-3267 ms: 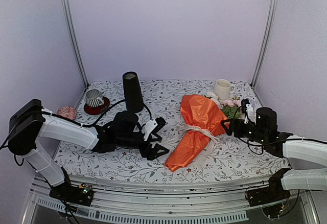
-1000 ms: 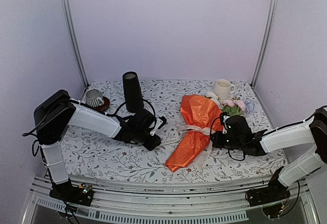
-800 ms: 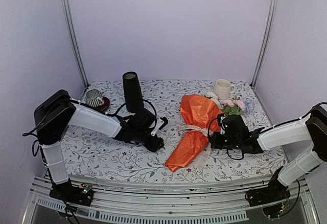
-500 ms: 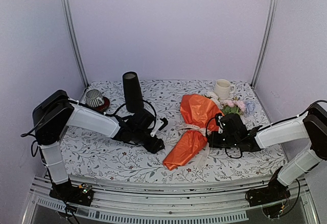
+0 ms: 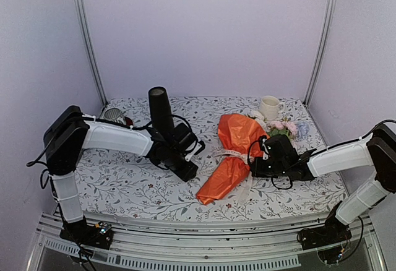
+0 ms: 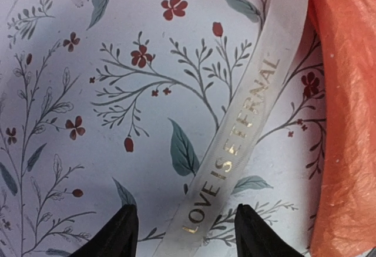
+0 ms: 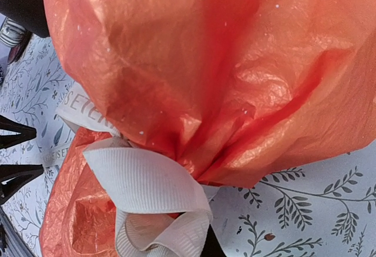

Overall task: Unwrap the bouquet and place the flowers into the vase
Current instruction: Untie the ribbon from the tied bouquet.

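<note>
Orange paper [image 5: 238,138] hides most flowers [image 5: 281,127] on the patterned table [image 5: 124,190], left hand [image 6: 191,233] open either side of the ribbon [image 6: 247,122], right hand [image 5: 253,163] shut.

The orange bouquet [image 5: 237,136] lies mid-table, the right gripper [image 5: 252,163] at its pinched waist, the left gripper [image 5: 194,159] just left, near the black vase [image 5: 161,111].

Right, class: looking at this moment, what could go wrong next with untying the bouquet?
The flat whitish printed ribbon tail could slip from the open left gripper. The tall black cylinder vase stands close behind it and may topple. Pulling may drag the orange paper-wrapped bouquet.
</note>
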Available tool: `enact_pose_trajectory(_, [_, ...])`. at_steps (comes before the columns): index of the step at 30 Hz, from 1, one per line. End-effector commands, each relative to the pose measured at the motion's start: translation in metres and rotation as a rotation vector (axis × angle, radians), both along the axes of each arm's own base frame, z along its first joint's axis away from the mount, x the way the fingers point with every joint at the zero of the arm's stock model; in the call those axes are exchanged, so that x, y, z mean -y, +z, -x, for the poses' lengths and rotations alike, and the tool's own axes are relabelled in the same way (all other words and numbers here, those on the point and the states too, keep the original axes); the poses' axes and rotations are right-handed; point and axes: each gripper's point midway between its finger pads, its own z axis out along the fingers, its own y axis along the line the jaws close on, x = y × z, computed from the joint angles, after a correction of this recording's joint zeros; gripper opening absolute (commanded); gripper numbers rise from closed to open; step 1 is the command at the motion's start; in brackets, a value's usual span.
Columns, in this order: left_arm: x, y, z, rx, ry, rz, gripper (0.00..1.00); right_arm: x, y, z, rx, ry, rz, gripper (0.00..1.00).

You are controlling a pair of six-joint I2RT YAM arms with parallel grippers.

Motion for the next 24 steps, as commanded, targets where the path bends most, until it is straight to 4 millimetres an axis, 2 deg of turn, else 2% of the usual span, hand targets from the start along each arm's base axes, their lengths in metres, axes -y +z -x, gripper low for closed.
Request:
enact_pose_trajectory(1, [-0.011,-0.001,0.016,-0.081,-0.003,-0.147,0.60,-0.007,0.007,-0.004,0.006,0.007,-0.009,0.04])
enact_pose_trajectory(4, [-0.013,-0.010,0.023,-0.150,-0.009,-0.201,0.60,-0.006,0.003,-0.004,-0.001,0.008,-0.003,0.04])
enact_pose_trajectory(9, [0.004,0.001,0.026,-0.183,-0.045,-0.178,0.61,-0.006,-0.002,-0.002,-0.012,0.011,0.007,0.04])
enact_pose_trajectory(14, [0.001,0.002,0.018,-0.156,-0.024,-0.255,0.63,-0.004,-0.002,-0.001,-0.013,0.014,0.007,0.04])
enact_pose_trajectory(19, [-0.002,-0.006,0.016,-0.167,-0.044,-0.299,0.66,-0.003,-0.001,0.002,-0.012,0.016,-0.001,0.04])
enact_pose_trajectory(24, [-0.006,-0.012,0.011,-0.164,-0.038,-0.333,0.62,-0.003,-0.002,0.005,-0.014,0.017,-0.010,0.04])
